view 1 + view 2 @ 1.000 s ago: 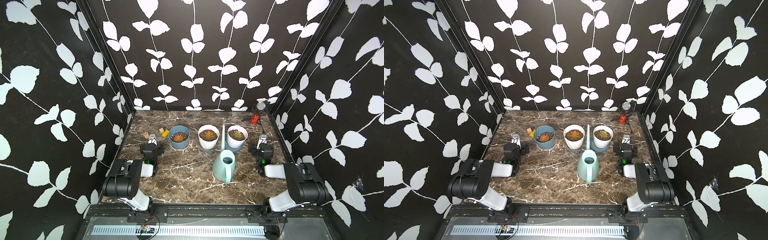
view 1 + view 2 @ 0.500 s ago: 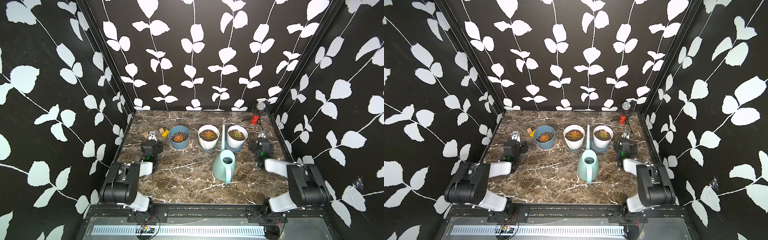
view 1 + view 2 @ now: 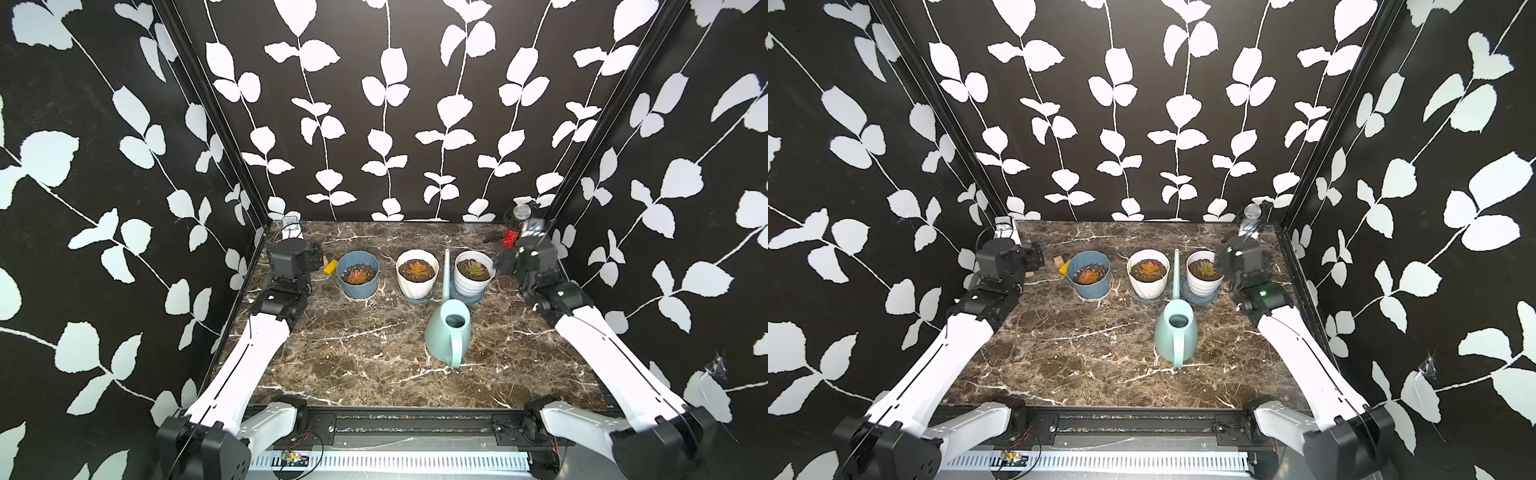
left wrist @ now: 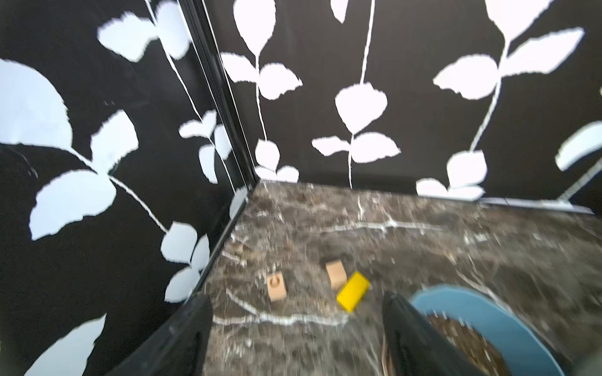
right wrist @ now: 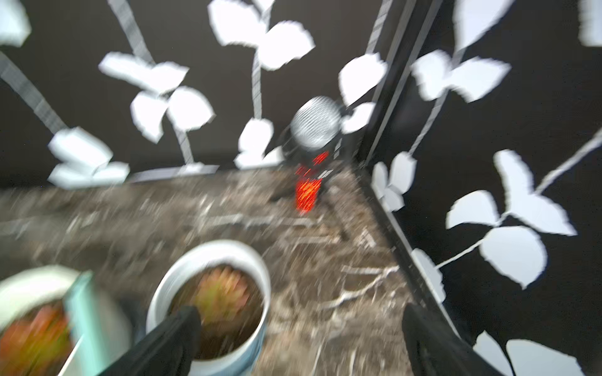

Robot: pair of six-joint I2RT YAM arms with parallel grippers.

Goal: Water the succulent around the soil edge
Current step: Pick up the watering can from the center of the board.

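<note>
The mint-green watering can (image 3: pixel 446 337) stands upright on the marble counter (image 3: pixel 345 374), a little right of the centre, and neither claw touches it. Its handle points to the near edge. Its long thin spout rises between the middle white pot (image 3: pixel 417 277) and the right white pot (image 3: pixel 473 281); I cannot tell whether it touches either of them. Together with the blue pot (image 3: pixel 356 282), these pots make one row toward the back of the counter, and each holds one small succulent in dark soil. The left claw (image 4: pixel 298 328) is held above the counter near the far left corner, just beside the blue pot. Its two fingers are wide apart, and only bare counter shows between them. Beyond it lie two small wooden blocks (image 4: pixel 277 287) and a yellow block (image 4: pixel 352 291), close to each other. The right claw (image 5: pixel 303 328) is held just beside the right white pot, on the side toward the right wall. Its fingers are also spread wide and hold nothing. The right wrist view is much blurred: one finger (image 5: pixel 177 328) appears in front of the rim of this pot, but I cannot tell whether it touches. A small red object (image 3: pixel 509 237) stands in the far right corner.
</note>
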